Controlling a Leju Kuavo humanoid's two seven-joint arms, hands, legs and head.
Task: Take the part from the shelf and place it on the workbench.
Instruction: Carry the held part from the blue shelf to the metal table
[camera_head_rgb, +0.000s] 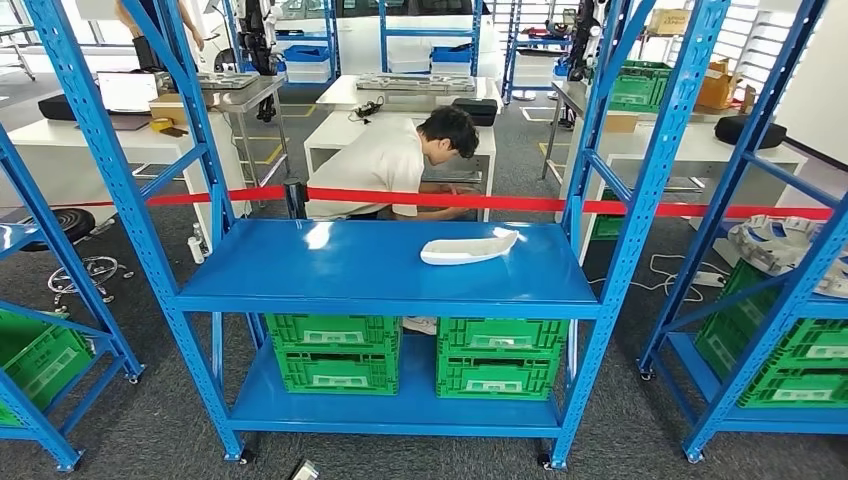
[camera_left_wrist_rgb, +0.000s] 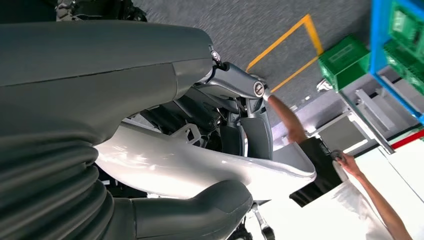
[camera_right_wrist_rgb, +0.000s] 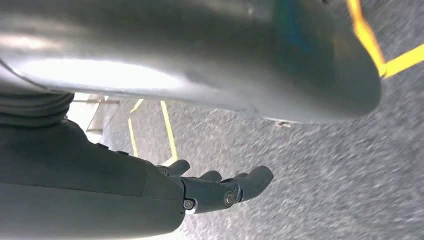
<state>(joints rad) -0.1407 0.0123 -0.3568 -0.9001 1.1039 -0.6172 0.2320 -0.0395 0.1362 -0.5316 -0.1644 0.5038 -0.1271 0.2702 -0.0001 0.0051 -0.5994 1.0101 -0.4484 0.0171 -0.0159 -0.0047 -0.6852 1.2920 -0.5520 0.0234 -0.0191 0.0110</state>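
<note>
Left hand (camera_left_wrist_rgb: 220, 150), fingers and thick grey thumb closed around a glossy white, elongated moulded plastic part (camera_left_wrist_rgb: 200, 167). Right hand (camera_right_wrist_rgb: 200, 192) hangs over grey carpet, fingers extended and slightly apart, holding nothing. A second white moulded part (camera_head_rgb: 468, 247) lies on the blue metal shelf (camera_head_rgb: 330, 275), apart from both hands.

head high facing shelf (camera_head_rgb: 390, 265), wrists floorward

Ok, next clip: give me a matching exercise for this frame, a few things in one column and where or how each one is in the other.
Things:
1. white part
2. green crates
3. red tape
4. right hand

Places or states:
A. on the lower shelf
B. fingers stretched out, holding nothing, over grey floor
C. lying on the upper shelf
D. stretched across behind the rack

Pairs: 1-C, 2-A, 3-D, 4-B
</note>
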